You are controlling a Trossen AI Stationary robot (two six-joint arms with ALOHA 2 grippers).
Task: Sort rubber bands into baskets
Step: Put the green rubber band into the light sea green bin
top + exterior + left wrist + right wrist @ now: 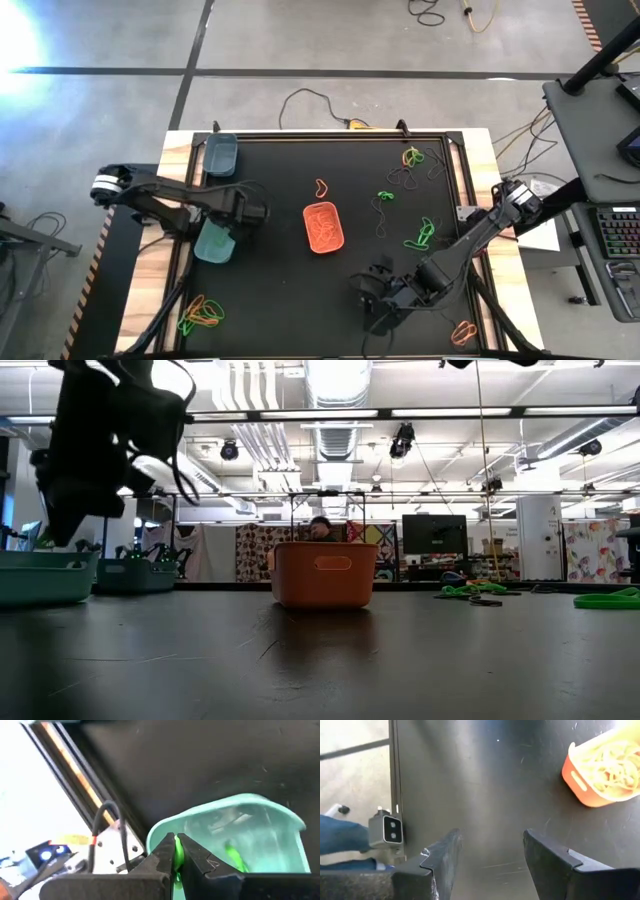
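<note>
Over teal basket (280,820), no legible writing

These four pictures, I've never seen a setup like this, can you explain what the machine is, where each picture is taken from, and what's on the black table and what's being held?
It is a robot with two dark arms at a table, each ending in a two-finger gripper. One picture looks straight down from above, one looks level across the tabletop, and two come from cameras on the arms' wrists.

On the table stand three small baskets: an orange basket in the middle already holding bands, a light teal basket and a dark grey-teal basket on the left. Loose rubber bands in green, orange and brown lie in clusters near the right side and the near corners.

The left gripper is shut on a green rubber band, right above the light teal basket. The right gripper is open and holds nothing, above bare table at the near edge.
</note>
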